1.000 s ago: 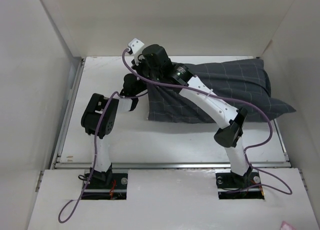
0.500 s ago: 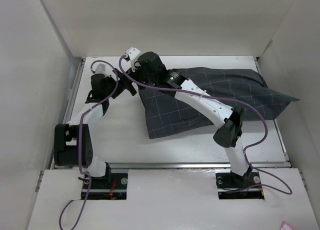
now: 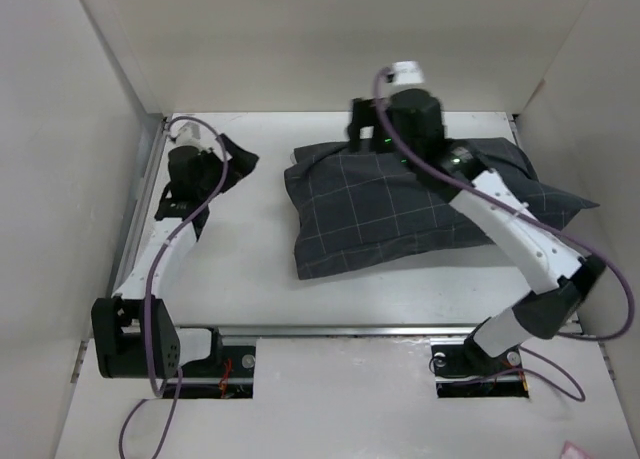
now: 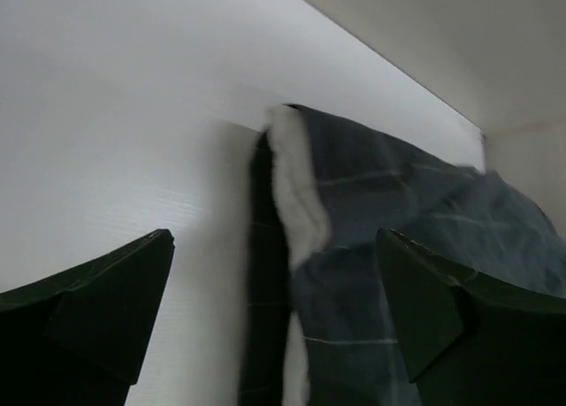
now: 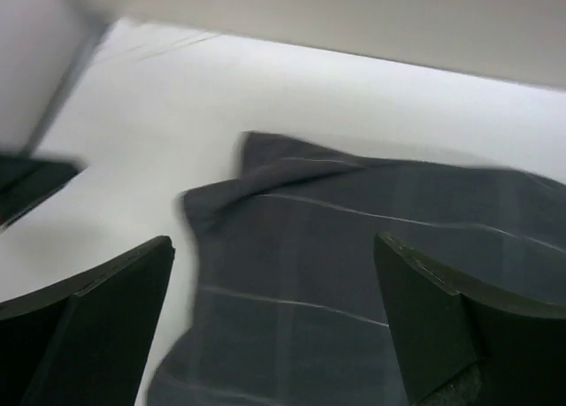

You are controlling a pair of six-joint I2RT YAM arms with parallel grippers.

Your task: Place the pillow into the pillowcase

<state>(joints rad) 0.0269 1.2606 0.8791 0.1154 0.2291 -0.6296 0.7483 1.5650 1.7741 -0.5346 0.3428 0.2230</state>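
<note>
Right fingers [image 5: 88,326], now above pillowcase [image 5: 371,264]

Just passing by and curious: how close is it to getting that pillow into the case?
Nearly done: the pillowcase lies stuffed full. In hand: nothing; the left gripper and right gripper are open, holding nothing. Left: a white strip of pillow shows at the open end and may need tucking.

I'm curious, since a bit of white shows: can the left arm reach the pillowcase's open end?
Probably yes. The left claw is open and faces that end, where the pillow peeks out of the pillowcase. Nothing stands on the table between them.
</note>
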